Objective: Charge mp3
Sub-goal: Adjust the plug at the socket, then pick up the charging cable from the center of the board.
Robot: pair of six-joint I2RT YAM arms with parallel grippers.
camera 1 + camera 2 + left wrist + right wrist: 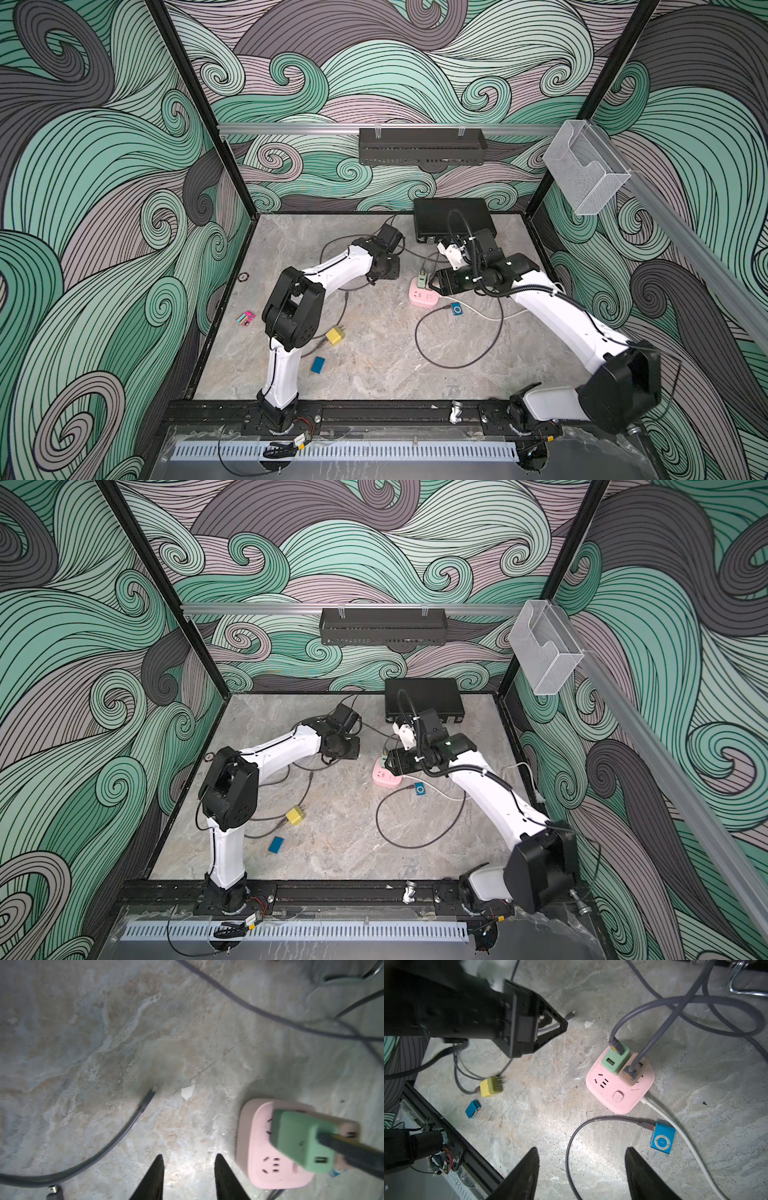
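- Grey stone-patterned counter [374, 365] inside walls printed with green and grey swirls.
- Near the front, beside the left arm [336, 266] base, lie a small blue device [318, 365] and a yellow charger [334, 336] with a cable in it.
- A grey cable [571, 1136] loops across the counter and is plugged into the blue mp3 [662, 1138], which lies flat just beside the pink power strip [618, 1088].
- A green adapter [614, 1059] and a beige adapter [633, 1072] sit in the strip, each with a grey cable inserted.
- Right arm [561, 316]: jaws wide apart, empty, above the counter near the mp3.
- Left arm: jaws apart, empty, over bare counter beside the strip; a loose cable end [149, 1095] lies ahead.
- At the back stands a black box [453, 218]; above it, a black shelf [422, 145] hangs on the wall.
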